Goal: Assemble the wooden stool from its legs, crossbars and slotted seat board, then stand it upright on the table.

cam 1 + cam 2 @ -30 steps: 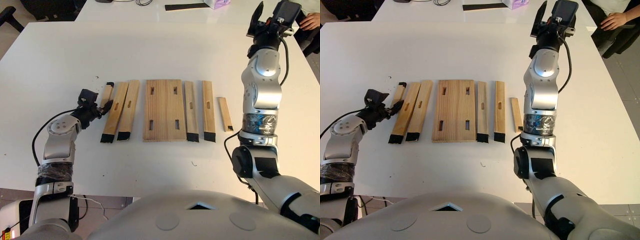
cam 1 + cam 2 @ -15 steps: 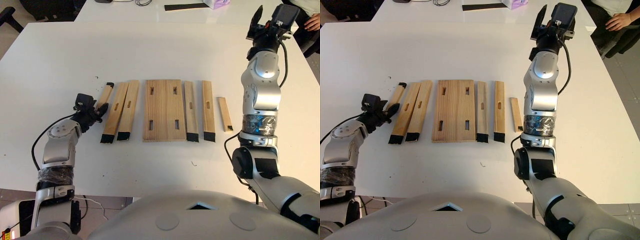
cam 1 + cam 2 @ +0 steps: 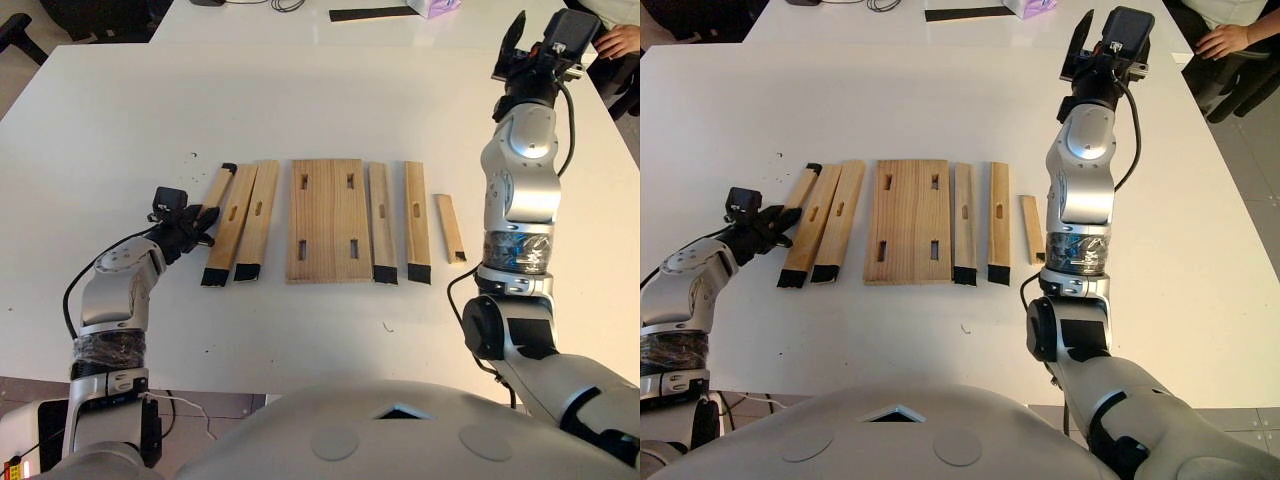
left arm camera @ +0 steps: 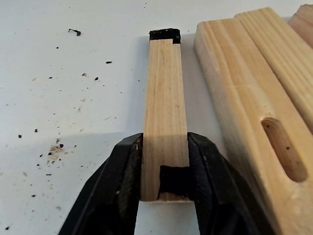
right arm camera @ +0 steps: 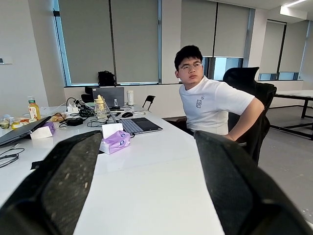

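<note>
On the white table the stool's parts lie flat in a row. The slotted seat board (image 3: 327,220) is in the middle, with two legs (image 3: 245,220) to its left and two legs (image 3: 398,218) to its right. One short crossbar (image 3: 450,228) lies at the right end. At the left end my left gripper (image 3: 200,222) is shut on the near end of the other short crossbar (image 4: 165,103), a finger (image 4: 122,181) pressing each side. My right gripper (image 3: 535,40) is held high over the table's far right, open and holding nothing, its fingers (image 5: 63,181) wide apart.
Bare tabletop (image 3: 120,120) spreads all around the row of parts. Dark crumbs (image 4: 73,32) dot the table beside the left crossbar. On a second table behind lie a black strip (image 3: 370,13) and a tissue pack (image 3: 432,6).
My left gripper pulled back a little, then came forward again onto the left crossbar's near end. That crossbar has shifted slightly to the right. The right arm has hardly moved.
</note>
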